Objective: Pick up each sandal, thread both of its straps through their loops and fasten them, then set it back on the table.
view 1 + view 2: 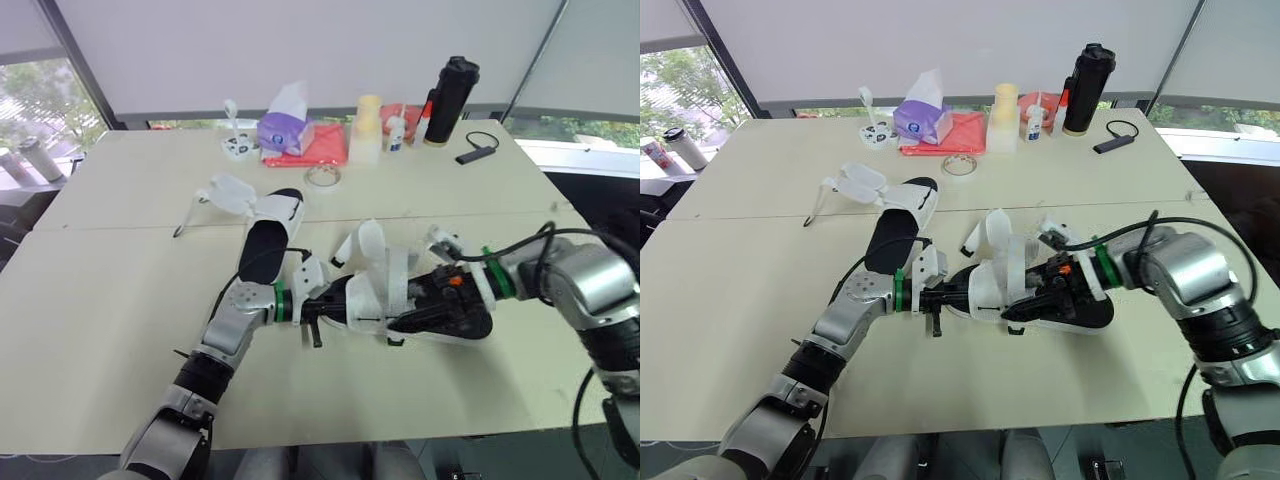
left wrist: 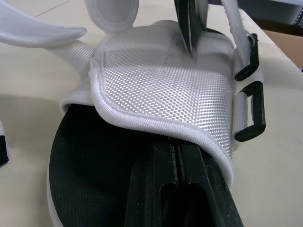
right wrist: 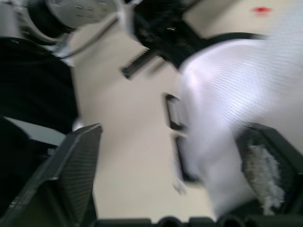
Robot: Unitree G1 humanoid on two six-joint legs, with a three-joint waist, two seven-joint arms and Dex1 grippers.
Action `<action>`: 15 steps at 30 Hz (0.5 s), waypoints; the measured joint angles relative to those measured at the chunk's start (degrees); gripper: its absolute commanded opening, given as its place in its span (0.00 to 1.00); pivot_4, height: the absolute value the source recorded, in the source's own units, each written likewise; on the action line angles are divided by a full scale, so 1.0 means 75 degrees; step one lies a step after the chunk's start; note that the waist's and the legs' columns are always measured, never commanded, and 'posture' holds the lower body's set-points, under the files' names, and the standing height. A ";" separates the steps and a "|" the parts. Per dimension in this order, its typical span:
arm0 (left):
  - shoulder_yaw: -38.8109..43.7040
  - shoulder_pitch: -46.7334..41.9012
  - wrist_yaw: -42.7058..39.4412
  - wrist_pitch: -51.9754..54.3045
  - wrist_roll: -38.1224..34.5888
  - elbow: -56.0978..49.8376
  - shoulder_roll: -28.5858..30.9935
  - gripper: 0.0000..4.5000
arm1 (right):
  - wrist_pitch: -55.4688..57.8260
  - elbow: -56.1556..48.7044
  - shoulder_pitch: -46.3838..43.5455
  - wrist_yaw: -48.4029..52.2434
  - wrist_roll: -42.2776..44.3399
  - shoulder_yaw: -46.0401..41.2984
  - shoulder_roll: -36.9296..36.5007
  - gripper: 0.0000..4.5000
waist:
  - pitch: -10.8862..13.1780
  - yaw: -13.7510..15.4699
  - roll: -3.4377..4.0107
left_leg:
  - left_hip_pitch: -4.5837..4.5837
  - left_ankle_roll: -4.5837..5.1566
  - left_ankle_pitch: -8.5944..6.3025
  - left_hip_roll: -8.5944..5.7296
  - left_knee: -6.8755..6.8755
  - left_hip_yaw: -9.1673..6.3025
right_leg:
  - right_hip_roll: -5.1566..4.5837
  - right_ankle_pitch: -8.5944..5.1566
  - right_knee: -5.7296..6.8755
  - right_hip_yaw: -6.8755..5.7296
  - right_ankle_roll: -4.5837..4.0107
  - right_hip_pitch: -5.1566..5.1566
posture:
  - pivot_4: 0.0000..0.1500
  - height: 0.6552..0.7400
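White woven sandal (image 2: 165, 85), black sole (image 2: 90, 179)

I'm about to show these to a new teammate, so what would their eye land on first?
Both arms meet at a white sandal with loose straps near the middle of the table, the left gripper at one end and the right gripper at the other. Just behind lies the second sandal, its straps splayed open. A tall black bottle stands at the far edge, near a purple tissue pack.
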 measured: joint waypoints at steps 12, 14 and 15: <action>-0.0011 0.0001 -0.0019 -0.0054 0.0004 0.0017 0.0014 0.00 | 0.1020 -0.1279 0.1554 -0.0327 0.1241 -0.1637 -0.1021 0.99 | -0.0001 -0.0001 0.0001 | -0.0006 0.0002 -0.0001 0.0002 -0.0001 0.0001 | -0.0003 -0.0001 -0.0006 -0.0001 0.0000 0.0000 | 1.00 1.00; -0.0016 -0.0004 -0.0011 -0.0104 0.0008 0.0041 -0.0009 0.00 | 0.1155 -0.1409 0.1818 -0.0526 0.1436 -0.1832 -0.0989 0.99 | -0.0002 -0.0003 0.0002 | -0.0004 0.0002 -0.0001 0.0004 0.0000 0.0002 | -0.0003 -0.0001 -0.0002 -0.0001 -0.0002 0.0000 | 1.00 1.00; -0.0018 -0.0008 -0.0007 -0.0113 0.0008 0.0059 -0.0017 0.00 | 0.1213 -0.1469 0.1933 -0.0626 0.1507 -0.1897 -0.0961 0.99 | -0.0002 -0.0002 0.0002 | -0.0003 0.0002 0.0000 0.0005 0.0002 0.0002 | -0.0003 -0.0001 -0.0002 -0.0001 -0.0003 0.0001 | 1.00 1.00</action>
